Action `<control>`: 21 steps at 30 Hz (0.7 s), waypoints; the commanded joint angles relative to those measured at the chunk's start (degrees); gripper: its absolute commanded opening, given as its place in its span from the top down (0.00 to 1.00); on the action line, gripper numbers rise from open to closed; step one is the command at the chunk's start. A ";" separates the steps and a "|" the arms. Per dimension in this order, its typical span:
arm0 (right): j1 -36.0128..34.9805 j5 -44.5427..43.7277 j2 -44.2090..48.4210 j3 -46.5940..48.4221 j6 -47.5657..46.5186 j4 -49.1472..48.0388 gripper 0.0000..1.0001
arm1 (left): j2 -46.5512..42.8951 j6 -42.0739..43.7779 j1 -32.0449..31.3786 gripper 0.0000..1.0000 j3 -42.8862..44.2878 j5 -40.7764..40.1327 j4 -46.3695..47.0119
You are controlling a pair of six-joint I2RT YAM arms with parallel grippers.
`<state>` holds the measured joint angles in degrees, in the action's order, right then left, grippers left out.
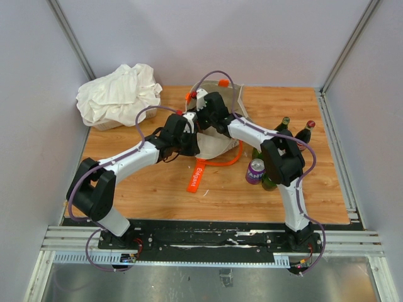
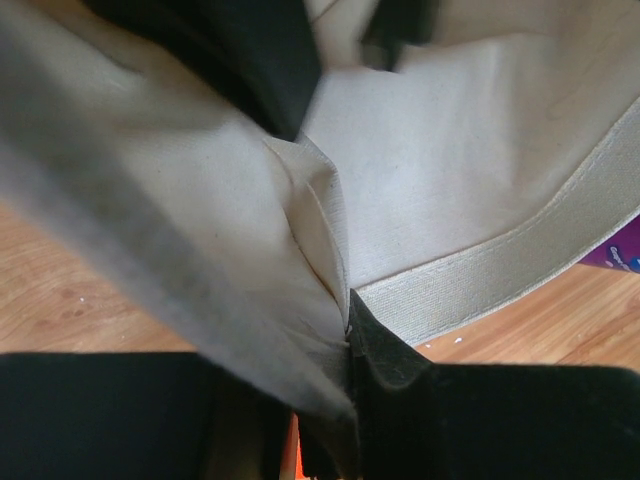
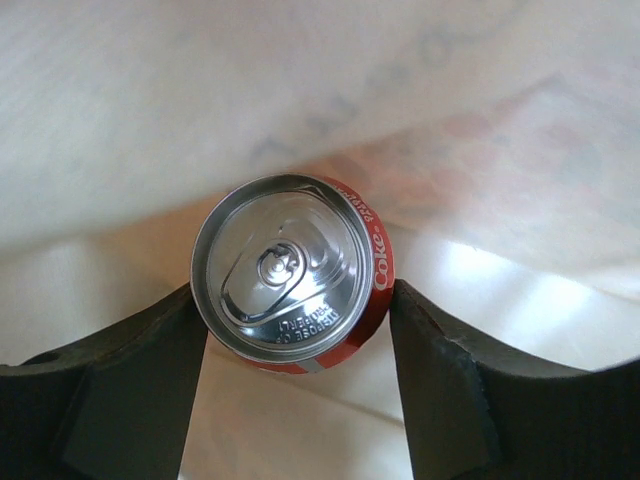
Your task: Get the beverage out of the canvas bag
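The beige canvas bag (image 1: 215,146) lies on the wooden table with an orange strap handle (image 1: 220,163) trailing in front. My left gripper (image 1: 191,134) is shut on a fold of the bag's fabric near its rim (image 2: 345,325), holding the cloth (image 2: 450,170) up. My right gripper (image 1: 206,106) reaches into the bag's mouth. In the right wrist view its fingers (image 3: 150,370) touch both sides of a red Coke can (image 3: 290,272), seen top-on, with the bag's inner wall (image 3: 300,90) behind it. The can is hidden in the top view.
A purple can (image 1: 255,171) and two green bottles (image 1: 283,126) (image 1: 306,131) stand right of the bag, close to the right arm. A white cloth bundle (image 1: 117,94) sits at the back left. The purple can's edge shows in the left wrist view (image 2: 620,246).
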<state>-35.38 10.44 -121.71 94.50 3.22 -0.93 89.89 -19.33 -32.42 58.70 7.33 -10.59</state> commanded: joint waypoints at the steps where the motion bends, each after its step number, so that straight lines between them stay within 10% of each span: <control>1: -1.45 -4.01 10.69 -0.56 -3.84 1.31 0.99 | 0.97 0.61 0.06 0.86 0.15 0.05 0.52; 21: -3.36 -2.31 48.82 -29.73 -0.48 -1.71 0.99 | 3.50 1.46 7.67 0.85 1.90 5.08 5.29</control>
<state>-36.38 5.74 -80.71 70.78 1.93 2.85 91.22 -18.68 -25.45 58.83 10.13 -7.20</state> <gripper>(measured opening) 0.668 0.213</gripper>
